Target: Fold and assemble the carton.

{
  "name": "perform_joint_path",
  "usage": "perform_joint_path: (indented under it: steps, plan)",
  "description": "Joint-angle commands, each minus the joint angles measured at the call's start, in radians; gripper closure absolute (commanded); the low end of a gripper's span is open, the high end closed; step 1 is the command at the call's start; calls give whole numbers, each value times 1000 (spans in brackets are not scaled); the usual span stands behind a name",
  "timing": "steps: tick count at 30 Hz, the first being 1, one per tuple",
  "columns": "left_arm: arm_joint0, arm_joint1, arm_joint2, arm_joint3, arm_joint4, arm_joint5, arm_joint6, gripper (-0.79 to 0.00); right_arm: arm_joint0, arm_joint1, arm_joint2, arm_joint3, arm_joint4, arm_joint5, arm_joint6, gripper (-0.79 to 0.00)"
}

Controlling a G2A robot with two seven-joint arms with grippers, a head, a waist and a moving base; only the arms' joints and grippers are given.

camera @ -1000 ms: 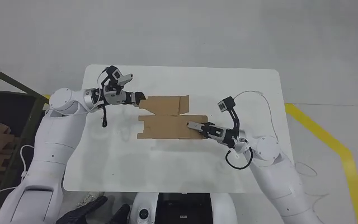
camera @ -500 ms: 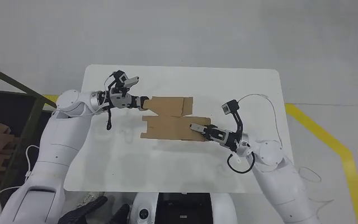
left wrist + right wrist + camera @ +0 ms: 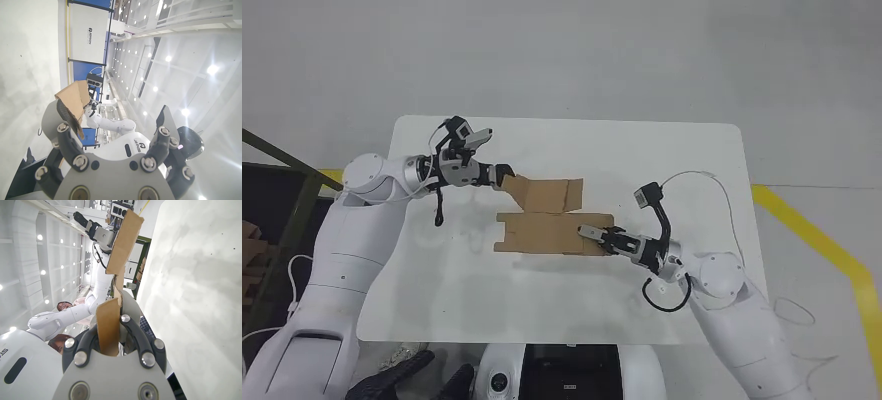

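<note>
The flat brown carton (image 3: 547, 215) is held in the air above mid-table, its far panel tilted up. My left gripper (image 3: 504, 177) is at that panel's left corner. In the left wrist view this gripper (image 3: 111, 111) is open, with one finger (image 3: 63, 111) pressed against the raised cardboard (image 3: 74, 96). My right gripper (image 3: 589, 234) is shut on the carton's near right edge. In the right wrist view a cardboard flap (image 3: 108, 325) runs between its fingers, and the raised panel (image 3: 123, 243) stands beyond, with the left gripper (image 3: 90, 224) behind it.
The white table (image 3: 672, 160) is bare around the carton. A dark green frame (image 3: 272, 190) stands off the table's left side. A yellow floor line (image 3: 812, 235) runs off to the right.
The left gripper has moved right and pushed the far panel's left corner up, so that panel now bends at its left end. The right gripper shifted slightly left, still holding the carton.
</note>
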Motion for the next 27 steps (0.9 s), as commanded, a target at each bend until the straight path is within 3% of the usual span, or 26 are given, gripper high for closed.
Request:
perform_joint_path:
  steps: [1, 15, 27]
  plan:
    - [1, -1, 8, -3, 7, -1, 4, -785, 3, 0, -3, -2, 6, -2, -2, 0]
    - [5, 4, -6, -33, 36, 0, 5, -785, 11, 6, -16, -7, 3, -3, -6, 0]
    - [3, 1, 30, -39, 99, -23, -3, -785, 23, 10, -21, -15, 13, -3, -7, 0]
